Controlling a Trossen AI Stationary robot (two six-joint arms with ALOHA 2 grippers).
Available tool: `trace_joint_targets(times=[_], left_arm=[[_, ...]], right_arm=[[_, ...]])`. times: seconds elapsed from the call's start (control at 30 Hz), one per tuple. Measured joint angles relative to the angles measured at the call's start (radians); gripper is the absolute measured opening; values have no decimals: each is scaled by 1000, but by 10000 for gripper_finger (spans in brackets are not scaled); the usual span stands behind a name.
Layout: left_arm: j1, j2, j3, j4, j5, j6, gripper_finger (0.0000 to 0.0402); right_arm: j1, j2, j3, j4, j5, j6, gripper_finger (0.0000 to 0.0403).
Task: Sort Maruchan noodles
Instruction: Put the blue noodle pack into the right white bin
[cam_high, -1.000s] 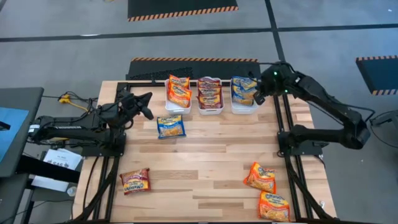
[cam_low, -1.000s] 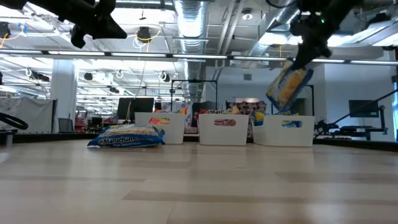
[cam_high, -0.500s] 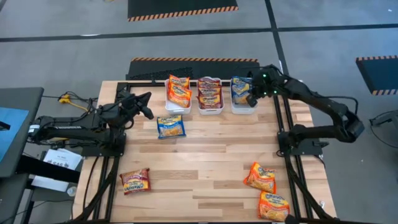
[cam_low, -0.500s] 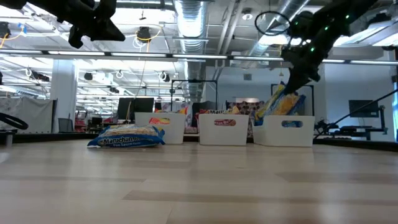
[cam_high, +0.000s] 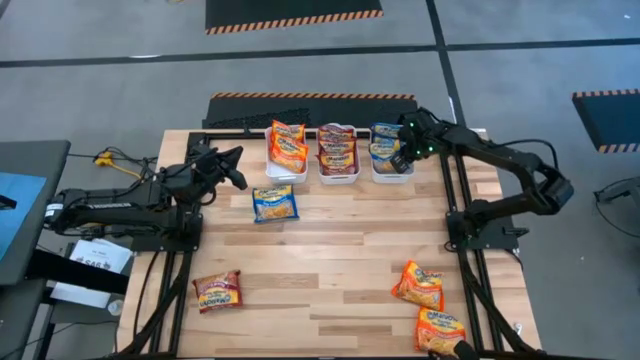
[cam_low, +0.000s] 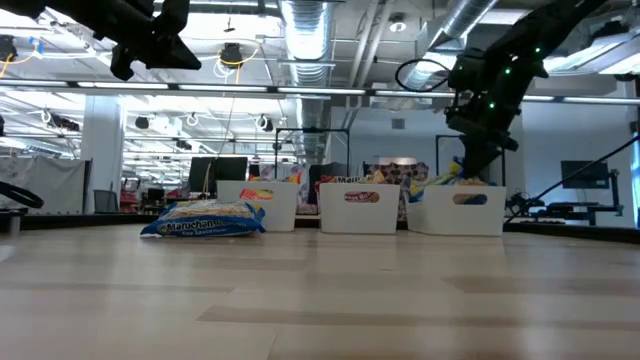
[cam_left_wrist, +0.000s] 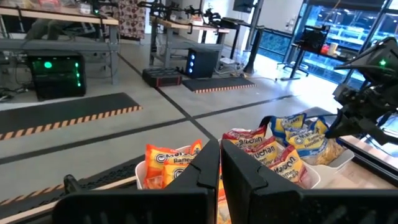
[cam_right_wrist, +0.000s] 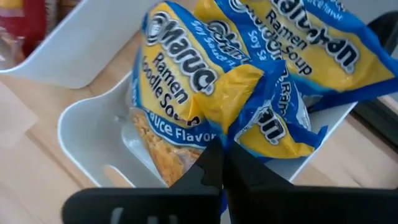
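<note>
Three white bins stand at the table's far edge: the left one (cam_high: 270, 165) holds orange packets, the middle one (cam_high: 338, 178) red, the right one (cam_high: 390, 176) blue. My right gripper (cam_high: 401, 157) is down in the right bin, shut on a blue noodle packet (cam_right_wrist: 205, 106). It also shows in the low view (cam_low: 470, 165). My left gripper (cam_high: 236, 168) is shut and empty, raised over the table's left. It stands left of a blue packet (cam_high: 274, 204) that lies flat on the table. My right gripper pinches a crumpled fold of the blue packet (cam_right_wrist: 244, 138) between its two fingers. The fingers come from above, slanting down into the bin. The packet rests inside the right bin beside another blue packet (cam_right_wrist: 311, 43), with one end sticking up over the rim (cam_low: 445, 180).
A red packet (cam_high: 217, 291) lies near the table's front left. Two orange packets (cam_high: 419, 284) (cam_high: 440, 330) lie at the front right. The arms' black frames run along both table sides.
My right gripper has gone down and toward the table's left, into the right bin. It has carried the blue packet from hanging in the air above the bin to resting inside it. My left arm has kept still.
</note>
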Motion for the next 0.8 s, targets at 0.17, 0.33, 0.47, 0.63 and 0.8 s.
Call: trace_joint_targets(times=[0.17, 0.33, 0.47, 0.63, 0.8], left_arm=[[0, 0, 0, 0, 0, 2, 0], [0, 0, 0, 0, 1, 1, 0], [0, 0, 0, 0, 2, -1, 0], [0, 0, 0, 0, 2, -6, 0], [0, 0, 0, 0, 3, -23, 0]], right_arm=[[-11, 21, 0, -4, 1, 17, 62], [-12, 45, 0, -9, 4, 54, 113], [-12, 45, 0, -9, 3, 85, 155], [-12, 11, 11, -48, -1, 127, 192], [-12, -22, 39, -90, -1, 129, 200]])
